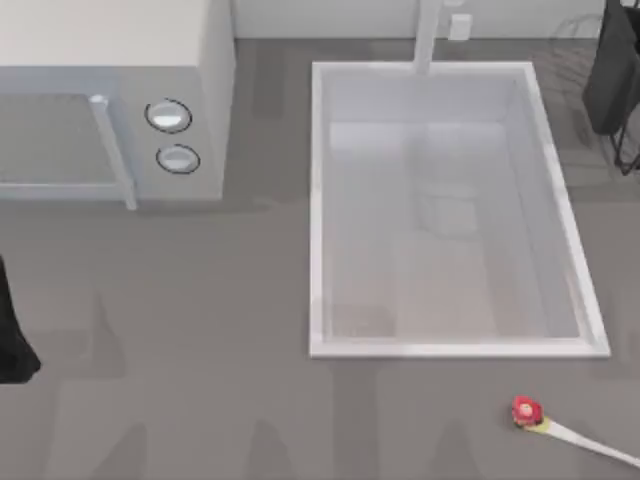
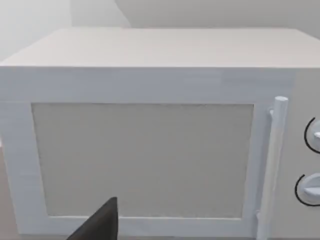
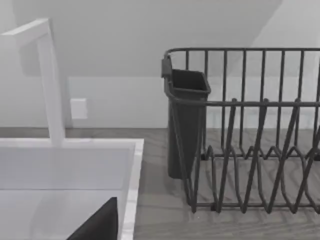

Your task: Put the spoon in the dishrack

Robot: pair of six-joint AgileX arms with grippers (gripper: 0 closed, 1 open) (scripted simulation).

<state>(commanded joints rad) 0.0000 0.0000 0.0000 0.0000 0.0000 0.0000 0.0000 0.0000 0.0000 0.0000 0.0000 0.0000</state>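
Two grips impossible to judge: left hand low before the microwave, right hand by the sink, facing the dishrack. Farther out, spoon flat on the counter, near the sink's front right corner, well apart from the dishrack.

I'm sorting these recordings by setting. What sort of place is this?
Most likely a simulated kitchen counter: a white sink with a tap, a microwave with two dials, and a wire dishrack. A spoon lies on the counter in front of the sink.
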